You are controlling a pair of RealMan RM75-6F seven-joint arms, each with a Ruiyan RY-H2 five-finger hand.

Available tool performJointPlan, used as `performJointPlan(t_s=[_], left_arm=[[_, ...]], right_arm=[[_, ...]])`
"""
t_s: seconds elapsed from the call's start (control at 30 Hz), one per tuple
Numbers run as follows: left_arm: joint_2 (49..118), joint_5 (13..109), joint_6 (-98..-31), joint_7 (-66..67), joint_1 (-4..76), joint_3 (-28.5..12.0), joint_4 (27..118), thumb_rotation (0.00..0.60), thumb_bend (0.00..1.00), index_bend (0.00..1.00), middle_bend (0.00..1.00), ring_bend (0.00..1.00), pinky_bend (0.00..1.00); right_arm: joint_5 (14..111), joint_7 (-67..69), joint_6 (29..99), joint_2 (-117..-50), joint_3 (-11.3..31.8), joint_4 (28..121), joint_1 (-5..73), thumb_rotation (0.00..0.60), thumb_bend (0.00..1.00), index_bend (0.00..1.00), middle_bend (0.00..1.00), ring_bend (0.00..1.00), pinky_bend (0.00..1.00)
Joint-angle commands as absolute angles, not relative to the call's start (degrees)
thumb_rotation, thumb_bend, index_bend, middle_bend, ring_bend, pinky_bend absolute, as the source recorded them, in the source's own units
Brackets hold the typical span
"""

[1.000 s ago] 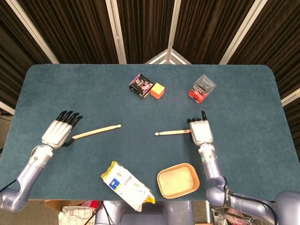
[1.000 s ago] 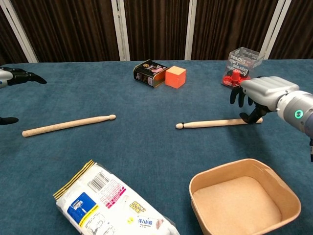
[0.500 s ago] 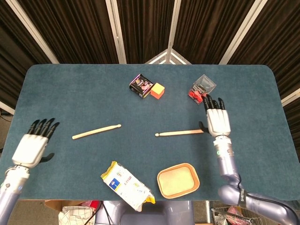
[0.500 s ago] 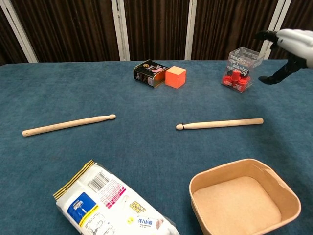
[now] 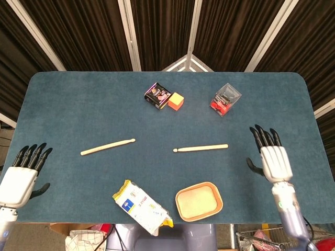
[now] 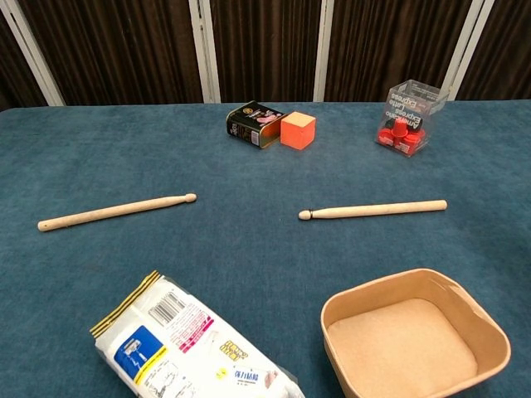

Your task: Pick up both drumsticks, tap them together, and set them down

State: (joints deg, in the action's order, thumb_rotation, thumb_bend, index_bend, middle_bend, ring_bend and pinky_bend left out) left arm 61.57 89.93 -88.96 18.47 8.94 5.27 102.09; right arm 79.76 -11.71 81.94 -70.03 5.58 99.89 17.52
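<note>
Two pale wooden drumsticks lie on the blue table (image 5: pixel 78 104), tips toward each other. The left drumstick (image 5: pixel 107 147) (image 6: pixel 116 211) rests left of centre, the right drumstick (image 5: pixel 201 148) (image 6: pixel 373 209) right of centre. My left hand (image 5: pixel 21 175) hangs open at the table's front left corner, fingers spread, well away from its stick. My right hand (image 5: pixel 271 157) is open too, fingers spread, to the right of and slightly nearer than the right stick's butt end. Neither hand touches anything. The chest view shows no hand.
At the back stand a dark tin (image 5: pixel 157 95) (image 6: pixel 253 123), an orange cube (image 5: pixel 176 101) (image 6: pixel 298 130) and a clear box of red pieces (image 5: pixel 225 99) (image 6: pixel 410 116). Near the front edge lie a white packet and a tan bowl (image 5: pixel 199 201) (image 6: pixel 412 342).
Both hands drew back from the drumsticks toward the front corners, fingers spread, and left the chest view. The sticks stay where they lay.
</note>
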Motion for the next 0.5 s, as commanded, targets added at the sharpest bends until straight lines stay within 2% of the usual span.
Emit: performJointPlan(t_s=[0.03, 0.2, 0.5], left_arm=[[61.3, 91.0, -90.2, 17.2, 7.5, 5.9, 101.7, 0.6, 0.27, 0.02, 0.0, 0.0, 0.0], [62.0, 91.8, -93.3, 15.3, 4.7, 5.9, 100.5, 0.6, 0.27, 0.02, 0.0, 0.0, 0.0], [63.2, 93.4, -95.0, 15.0, 2.8, 5.4, 98.7, 0.6, 0.27, 0.02, 0.0, 0.0, 0.0]], right_arm=[[84.3, -11.8, 85.9, -66.7, 2.1, 103.2, 13.6, 0.6, 0.35, 0.04, 0.07, 0.13, 0.0], [88.5, -11.1, 89.8, -65.5, -0.9, 104.5, 9.7, 0.6, 0.35, 0.05, 0.07, 0.13, 0.0], [89.8, -10.9, 90.6, -65.6, -2.0, 102.7, 7.1, 0.6, 0.35, 0.05, 0.07, 0.13, 0.0]])
